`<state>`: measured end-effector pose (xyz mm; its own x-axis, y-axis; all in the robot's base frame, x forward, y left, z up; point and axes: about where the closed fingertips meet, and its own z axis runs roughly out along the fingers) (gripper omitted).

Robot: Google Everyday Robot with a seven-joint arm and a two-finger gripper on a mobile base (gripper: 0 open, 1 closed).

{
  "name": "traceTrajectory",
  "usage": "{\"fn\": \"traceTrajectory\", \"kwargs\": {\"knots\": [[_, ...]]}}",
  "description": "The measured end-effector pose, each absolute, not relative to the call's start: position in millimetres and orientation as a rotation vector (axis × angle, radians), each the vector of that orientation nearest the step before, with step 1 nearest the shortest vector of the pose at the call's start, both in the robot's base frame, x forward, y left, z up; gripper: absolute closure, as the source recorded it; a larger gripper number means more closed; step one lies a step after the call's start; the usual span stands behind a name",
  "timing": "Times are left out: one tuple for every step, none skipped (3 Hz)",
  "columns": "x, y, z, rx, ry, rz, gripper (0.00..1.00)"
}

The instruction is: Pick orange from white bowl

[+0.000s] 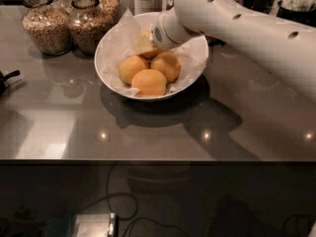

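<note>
**End effector low on the back orange in the bowl**

The orange (151,55) I'm after sits at the back of the white bowl (100,69). It is mostly covered, and only a strip of its skin shows beneath the end effector (144,44). Three other oranges (149,82) lie in front of it, touching one another, and the crinkled paper (118,39) lining the bowl seems to keep the pile from rolling.

The end effector sits inside the rim, on or right above that back fruit. I judge it goes for this one because it is nearest along the arm's (237,26) line in from the right. I cannot tell whether it is spread or clamped on anything.

The bowl stands on the counter (256,125), with two grain jars (89,23) just behind it to the left.
</note>
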<state>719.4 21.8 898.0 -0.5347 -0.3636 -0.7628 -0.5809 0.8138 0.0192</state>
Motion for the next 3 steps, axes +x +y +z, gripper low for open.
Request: {"fn": "traceTrajectory", "kwargs": {"knots": [[719.3,21.8,898.0,-0.691,2.191,0.346,0.58],[719.3,21.9,898.0,-0.691,2.191,0.346,0.34],[719.3,21.9,898.0,-0.691,2.191,0.346,0.11]]}}
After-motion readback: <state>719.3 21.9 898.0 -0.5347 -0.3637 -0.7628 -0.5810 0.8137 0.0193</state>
